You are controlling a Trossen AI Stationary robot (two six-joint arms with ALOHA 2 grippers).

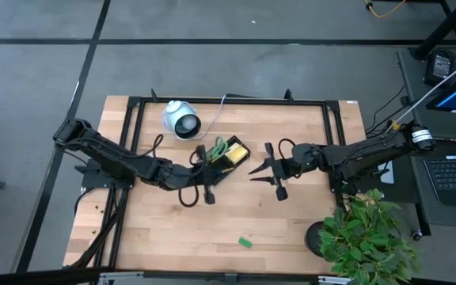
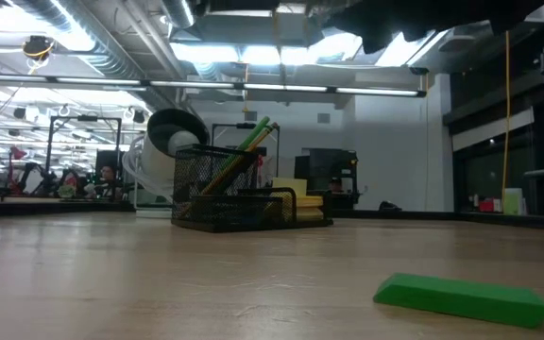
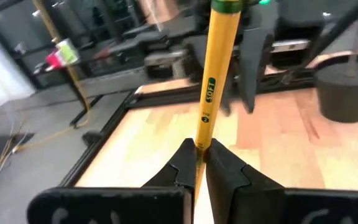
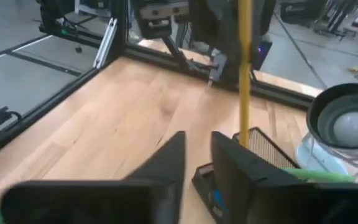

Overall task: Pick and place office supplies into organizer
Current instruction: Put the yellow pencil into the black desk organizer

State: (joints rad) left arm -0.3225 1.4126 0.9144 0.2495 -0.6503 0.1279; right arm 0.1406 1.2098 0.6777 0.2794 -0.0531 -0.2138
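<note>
So the left gripper is clamped on a yellow pencil, sitting right over the black mesh organizer near table centre; the right gripper is at the organizer's 3 o'clock, a little apart from it, jaws slightly apart with nothing in them; the small green block lies way off at 6 o'clock; the white round device is at 10 o'clock.
</note>
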